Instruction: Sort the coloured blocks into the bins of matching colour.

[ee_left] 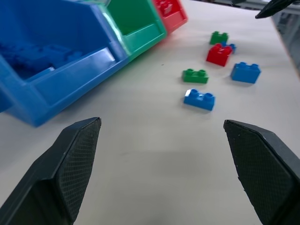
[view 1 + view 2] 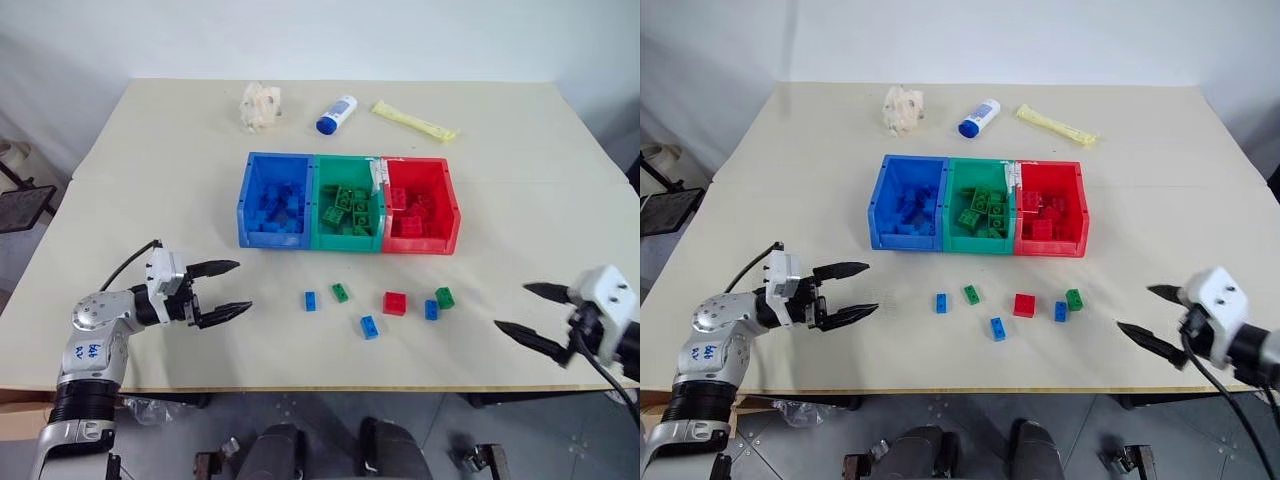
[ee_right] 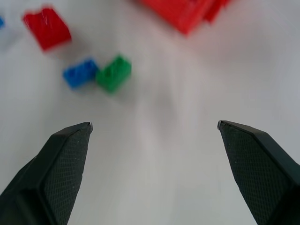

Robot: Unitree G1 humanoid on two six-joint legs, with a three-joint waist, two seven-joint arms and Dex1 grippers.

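Coloured blocks lie loose on the table (image 2: 520, 230) just near of the bins: a blue block (image 2: 310, 300), a green block (image 2: 340, 292), a second blue block (image 2: 369, 326), a red block (image 2: 395, 303), a third blue block (image 2: 431, 309) touching a second green block (image 2: 444, 297); more blocks fill the joined blue bin (image 2: 275, 200), green bin (image 2: 347, 204) and red bin (image 2: 419, 205); the left gripper (image 2: 232, 289), left of the loose row, gapes wide and empty; the right gripper (image 2: 522, 310), at the near right, likewise spreads wide, holding nothing; a white bottle (image 2: 336, 114) and a yellow packet (image 2: 413, 121) lie at the far side
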